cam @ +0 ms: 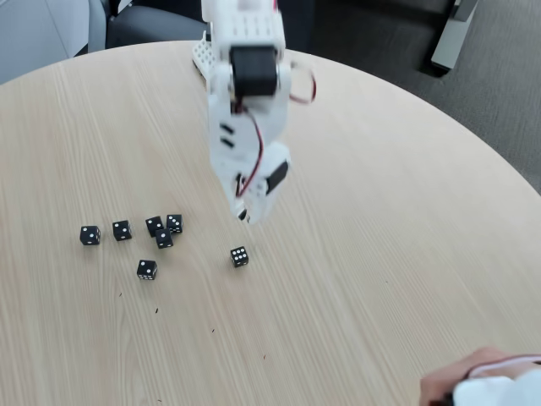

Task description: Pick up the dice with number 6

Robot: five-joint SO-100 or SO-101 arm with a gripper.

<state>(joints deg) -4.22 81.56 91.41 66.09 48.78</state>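
**Robot hand hangs just short of the six-pip die**

A white robot arm reaches down over a round wooden bench (380, 254) in the fixed view, its hand (246, 213) poised a short way above the surface. The dice with number 6 (239, 256), a small black cube whose top face carries white pips in two rows of three, sits alone on the bench just below the fingertips in the picture, slightly to their left, and apart from them. A cube has no long axis to speak of; its edges lie a little askew to the picture's frame, so the fingers would likely need to close across one pair of opposite faces.

The arm descends steeply from the top of the picture, a dark motor block (254, 71) at its upper joint and a red wire (258, 144) trailing down the forearm. The hand is blurred (it looks to be in motion), and whether its fingers stand apart or together cannot be told; nothing is seen between them.

Off to the left lies a loose group of six more black dice (164, 233), each showing fewer pips, well clear of the target. At the lower right edge a person's hand (473, 381) rests by the bench rim.

By the look of it, a short advance and drop toward the lone die is what the pick calls for.
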